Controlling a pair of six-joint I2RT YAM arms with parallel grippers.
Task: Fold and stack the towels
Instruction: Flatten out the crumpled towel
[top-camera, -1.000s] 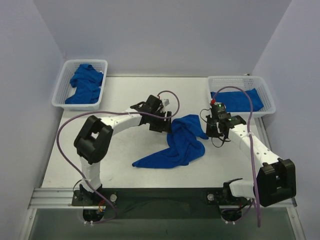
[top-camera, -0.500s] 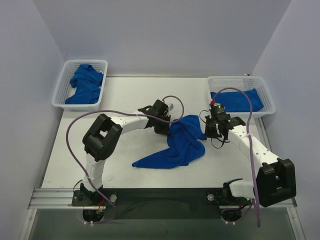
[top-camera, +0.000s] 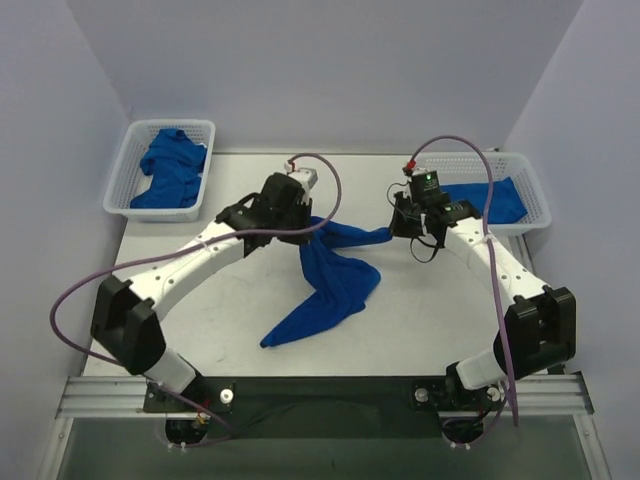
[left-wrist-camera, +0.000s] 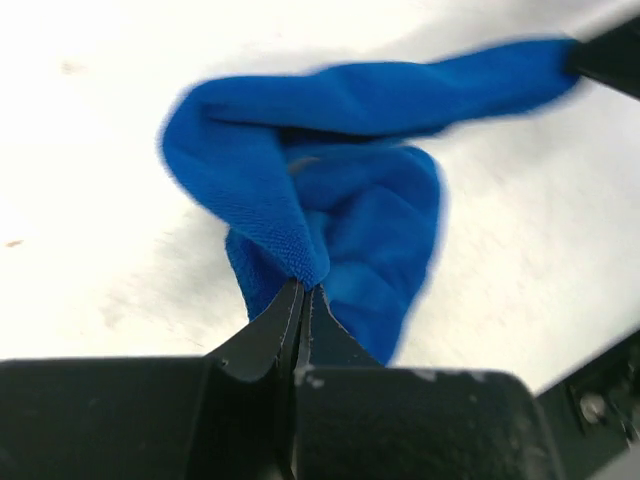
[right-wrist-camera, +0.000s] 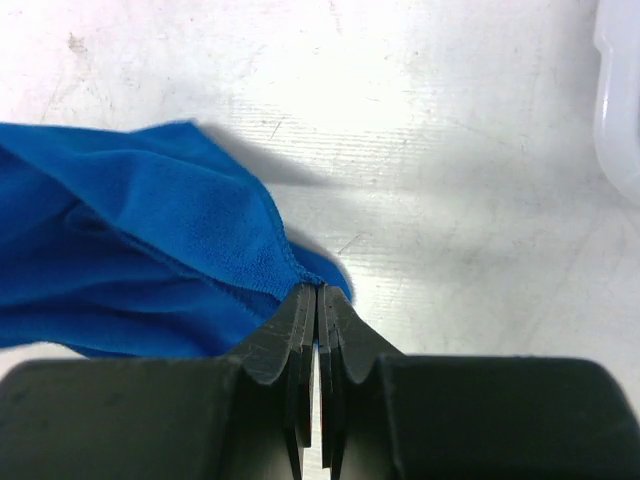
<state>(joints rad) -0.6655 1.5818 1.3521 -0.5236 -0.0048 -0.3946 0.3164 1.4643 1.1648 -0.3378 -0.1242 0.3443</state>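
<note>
A blue towel (top-camera: 330, 280) hangs slack between both grippers above the middle of the table, its lower part trailing down to the front left. My left gripper (top-camera: 312, 228) is shut on one corner of it (left-wrist-camera: 300, 270), the cloth bunched just beyond the tips. On the opposite corner (right-wrist-camera: 310, 275) my right gripper (top-camera: 392, 232) is shut too. More blue towels lie crumpled in the left basket (top-camera: 170, 165). A flat blue towel (top-camera: 490, 200) rests in the right basket.
The white left basket (top-camera: 122, 175) stands at the table's back left corner, the white right basket (top-camera: 535, 190) at the back right. Purple cables loop over both arms. Walls close in on the left, back and right.
The left gripper closed on the towel's corner and lifted it back and left. The right gripper rose toward the back, leaving the towel slack between them.
</note>
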